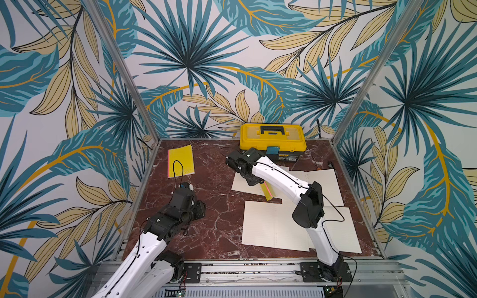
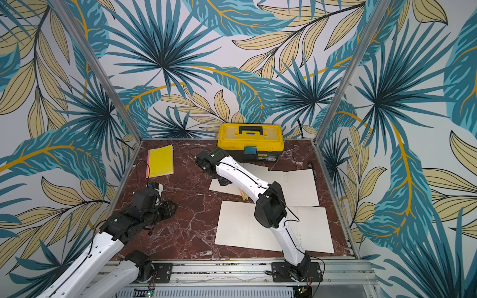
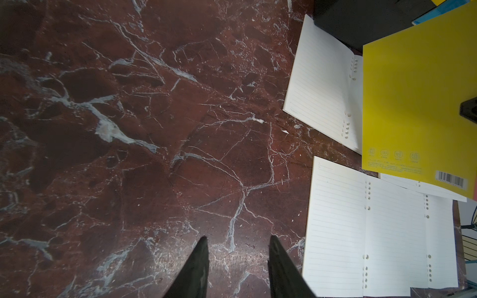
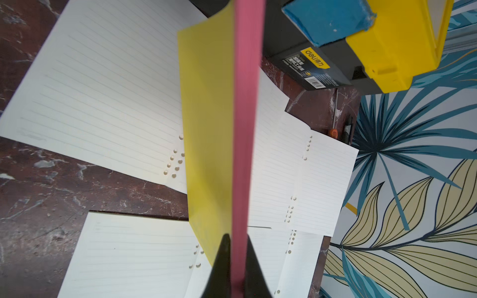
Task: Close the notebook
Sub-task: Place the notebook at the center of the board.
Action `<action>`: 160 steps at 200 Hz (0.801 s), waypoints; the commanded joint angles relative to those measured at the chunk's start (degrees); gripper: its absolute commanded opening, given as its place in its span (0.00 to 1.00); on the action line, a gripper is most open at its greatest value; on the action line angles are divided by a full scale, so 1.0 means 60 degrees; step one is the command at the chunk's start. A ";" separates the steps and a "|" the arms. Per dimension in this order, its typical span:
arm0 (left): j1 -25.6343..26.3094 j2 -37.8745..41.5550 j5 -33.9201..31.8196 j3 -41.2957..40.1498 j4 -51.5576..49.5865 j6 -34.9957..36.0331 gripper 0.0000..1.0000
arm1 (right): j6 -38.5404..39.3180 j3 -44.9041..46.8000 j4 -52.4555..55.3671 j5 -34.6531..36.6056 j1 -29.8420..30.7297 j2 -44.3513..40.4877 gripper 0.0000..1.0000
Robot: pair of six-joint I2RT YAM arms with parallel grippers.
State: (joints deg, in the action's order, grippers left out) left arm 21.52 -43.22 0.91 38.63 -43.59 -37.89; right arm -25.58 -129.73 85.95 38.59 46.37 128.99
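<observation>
Your right fingers (image 4: pixel 220 268) are clamping closed yellow notebook (image 4: pixel 206 129), holding it upright in the air over notebook (image 1: pixel 242 184) lying open far side beside toolbox (image 1: pixel 272 138); left fingers (image 3: pixel 196 271) parted, hovering empty over bare surface (image 3: pixel 129 129).

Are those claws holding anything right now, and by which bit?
The right gripper pinches the thin yellow notebook by its pink edge. The left gripper, open, holds nothing.

Yellow notebook (image 4: pixel 207 134), pink-edged, upright on edge above lined sheets (image 4: pixel 103 90).
</observation>
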 commanded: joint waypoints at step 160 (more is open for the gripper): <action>-0.0112 0.0069 0.0156 0.0007 0.0014 0.0074 0.40 | 0.0239 0.0510 -0.2338 -0.4096 0.0332 -0.0111 0.32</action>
State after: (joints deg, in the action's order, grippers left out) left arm 21.28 -43.18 1.52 38.63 -43.57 -37.91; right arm -24.16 -129.10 76.20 21.26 48.05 129.58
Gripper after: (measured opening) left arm 0.402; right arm 0.280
